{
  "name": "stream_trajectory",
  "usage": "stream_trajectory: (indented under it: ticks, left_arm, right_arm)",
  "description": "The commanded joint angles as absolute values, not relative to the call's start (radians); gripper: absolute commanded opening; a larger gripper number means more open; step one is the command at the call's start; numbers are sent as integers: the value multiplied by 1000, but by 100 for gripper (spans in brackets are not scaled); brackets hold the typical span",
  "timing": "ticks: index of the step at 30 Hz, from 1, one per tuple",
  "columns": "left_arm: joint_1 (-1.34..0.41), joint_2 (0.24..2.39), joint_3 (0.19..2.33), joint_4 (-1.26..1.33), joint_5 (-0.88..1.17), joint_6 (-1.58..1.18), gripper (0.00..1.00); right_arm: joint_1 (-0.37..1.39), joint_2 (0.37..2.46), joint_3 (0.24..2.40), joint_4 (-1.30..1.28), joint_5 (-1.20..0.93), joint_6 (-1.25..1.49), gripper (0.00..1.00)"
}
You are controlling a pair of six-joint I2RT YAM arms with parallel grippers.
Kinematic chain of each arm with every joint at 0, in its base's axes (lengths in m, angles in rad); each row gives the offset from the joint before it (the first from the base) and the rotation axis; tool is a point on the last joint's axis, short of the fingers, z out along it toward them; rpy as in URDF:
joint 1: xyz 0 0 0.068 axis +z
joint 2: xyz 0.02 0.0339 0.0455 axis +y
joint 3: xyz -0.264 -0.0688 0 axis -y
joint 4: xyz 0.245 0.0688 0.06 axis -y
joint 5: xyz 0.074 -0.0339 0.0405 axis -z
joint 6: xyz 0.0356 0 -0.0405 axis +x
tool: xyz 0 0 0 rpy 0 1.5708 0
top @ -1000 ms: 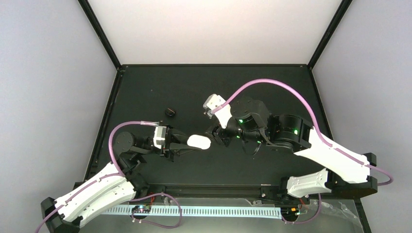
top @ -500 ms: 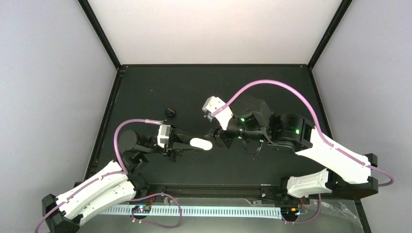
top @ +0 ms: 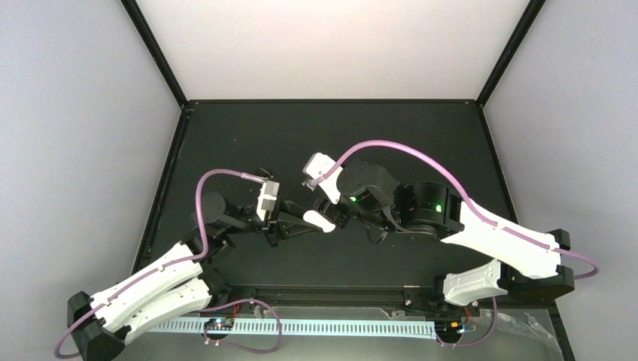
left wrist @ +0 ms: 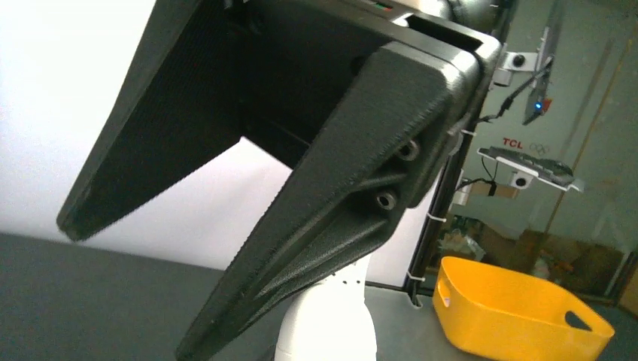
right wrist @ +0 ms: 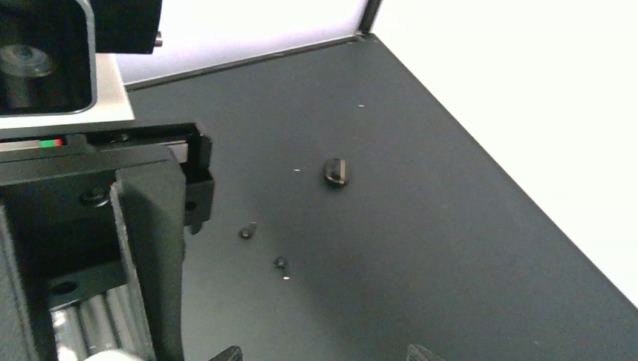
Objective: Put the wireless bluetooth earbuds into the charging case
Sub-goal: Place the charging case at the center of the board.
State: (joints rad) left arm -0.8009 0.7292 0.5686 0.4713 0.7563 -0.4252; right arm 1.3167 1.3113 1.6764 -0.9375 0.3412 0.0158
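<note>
Left claw (top: 304, 222), clenched on case (top: 319, 220), we've swung over to the released right claw (top: 335, 213); buds (right wrist: 247, 232) still on worktop (right wrist: 451, 226).

Glossy white charging case (top: 317, 219), matt table (top: 323, 128)

Below the right gripper (right wrist: 323, 352), matte black tabletop (right wrist: 451, 248). Ahead of it, white wall panels (right wrist: 527, 90) meet at a black corner post (right wrist: 370, 15). Beyond the left gripper (left wrist: 135, 289), to its right: yellow plastic bin (left wrist: 519, 316), shelf (left wrist: 527, 162), small blue light (left wrist: 536, 106). Light diffuse, even.
</note>
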Motion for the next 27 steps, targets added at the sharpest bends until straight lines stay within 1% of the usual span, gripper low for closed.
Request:
stream_trajectory:
  ticks: [1,4,6,10,14,16,19,22,27]
  left_arm:
    - [-792,753,684,510,559,-518,2]
    - [-792,757,696,492,534,-535,2]
    - [-792,755,695,459,521,-504,1]
    - [-791,752,643,404,491,-446,2]
    - [-790,776,567,423,450,-437,2]
    - [-790,823,553,425,416,-430,2]
    - [-786,958,573,424,346,-419,2]
    - [-753,1176,685,356,342,-444,2]
    - [-681,1573,949,245,466,-552,2]
  right_arm:
    - [1377,1364,1642,-1001,421,33,57]
    - [1382,1368,1630,-992,475,65,57]
    - [1366,1345,1620,-972,510,91,62]
    - [1205,1215,1549,-876,446,165,71]
    - [1048,1073,1381,-740,401,246,76]
    - [989,1022,1292,-699,405,292,78]
    - [927,944,1119,-628,424,371,79]
    - [903,873,982,-577,429,435,79]
    - [900,827,875,-583,429,486,79]
